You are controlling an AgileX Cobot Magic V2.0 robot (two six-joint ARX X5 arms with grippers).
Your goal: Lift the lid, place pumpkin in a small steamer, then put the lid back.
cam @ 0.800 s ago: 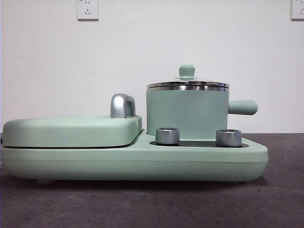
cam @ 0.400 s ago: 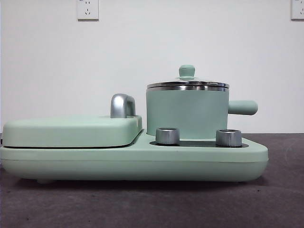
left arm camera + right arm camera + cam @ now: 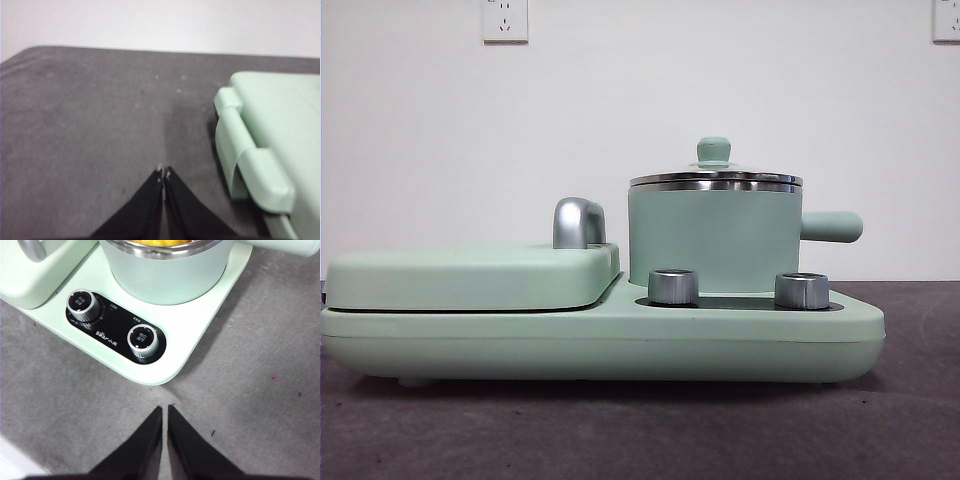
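**Lid on, pumpkin inside, both claws idle**

Nothing has moved in the front view since the earlier frames: cooker, pot and lid sit exactly as they did a second ago.

The small steamer [image 3: 714, 238] stands upright on the right part of the mint-green cooker base [image 3: 620, 340], its stubby handle [image 3: 831, 226] pointing right. The lid [image 3: 715, 176] sits level on the steamer's steel rim, mint knob [image 3: 713, 150] on top. Two steel dials [image 3: 672, 286] [image 3: 801, 290] stand in front of the pot. To its left lies the flat griddle cover [image 3: 470, 276] with a chrome handle [image 3: 577, 222] on its right end.

From the right wrist camera, a sliver of yellow-orange shows inside the steamer's rim: the pumpkin [image 3: 162, 242], mostly cut off by the frame edge. The right claw [image 3: 164, 409] hovers above the grey bench [image 3: 260, 390], just off the base's rounded corner, its jaws pressed together and holding nothing.

The left claw [image 3: 163, 172] is likewise pressed together and empty, over bare bench beside the griddle end of the cooker [image 3: 270, 145].
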